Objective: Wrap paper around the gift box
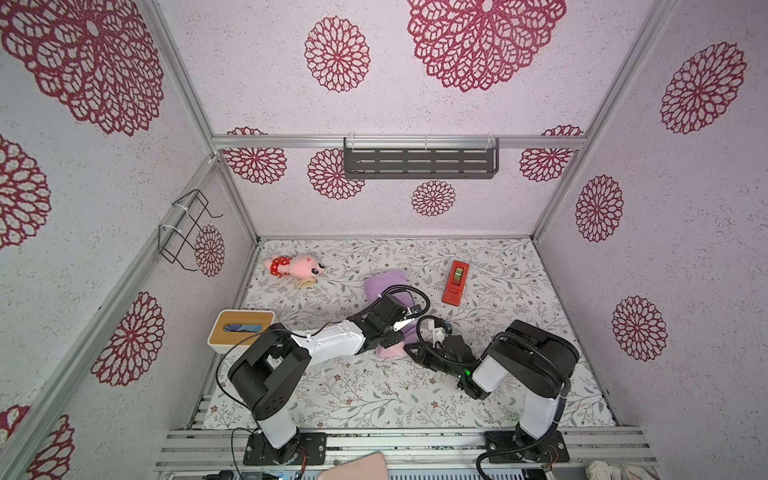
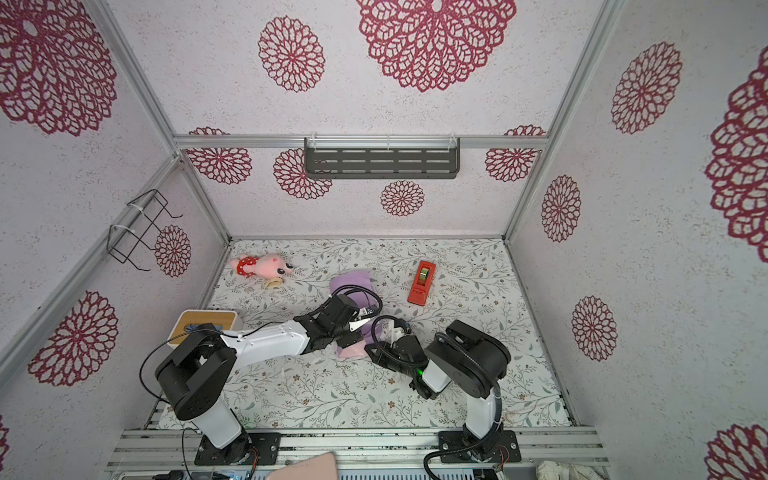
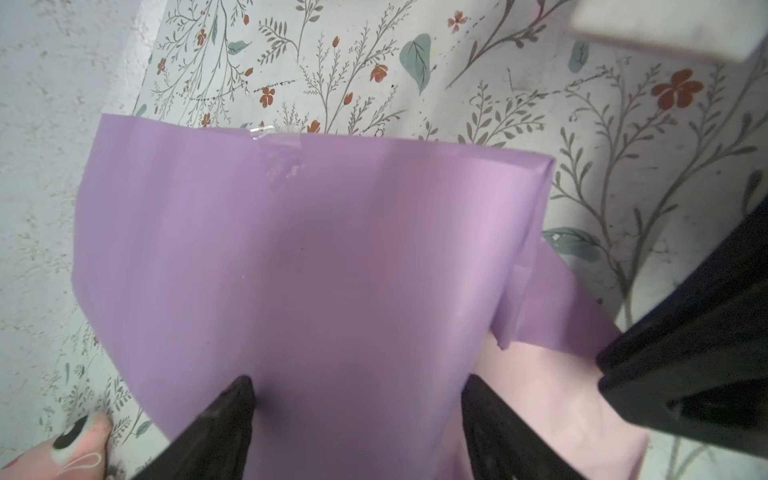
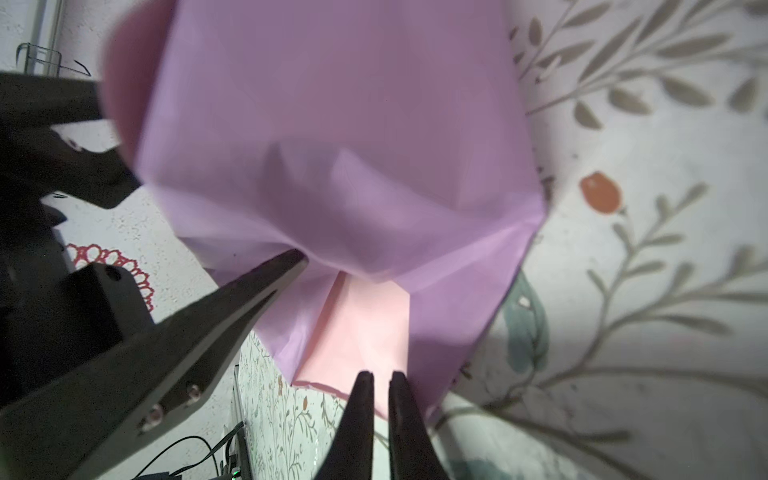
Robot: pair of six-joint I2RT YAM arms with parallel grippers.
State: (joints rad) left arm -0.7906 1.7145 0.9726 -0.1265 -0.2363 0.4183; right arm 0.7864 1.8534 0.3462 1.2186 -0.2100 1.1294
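The gift box is hidden inside the paper (image 1: 384, 283) (image 2: 351, 282), which is folded round it lilac side out in mid-table. In the left wrist view the paper (image 3: 316, 249) fills the middle, with a strip of clear tape (image 3: 276, 139) at its far edge. My left gripper (image 3: 359, 384) (image 1: 407, 319) is open, fingertips (image 3: 243, 390) resting on the wrapped top. A pale pink flap (image 4: 361, 328) sticks out at the near end. My right gripper (image 4: 381, 374) (image 1: 413, 350) is shut, tips at that flap's edge. I cannot tell if paper is pinched.
A red tape dispenser (image 1: 456, 282) lies to the right of the parcel. A pink plush toy (image 1: 296, 266) and a small tape roll (image 1: 305, 283) lie at the back left. A white tissue box with a wooden top (image 1: 241, 328) stands beside the left arm.
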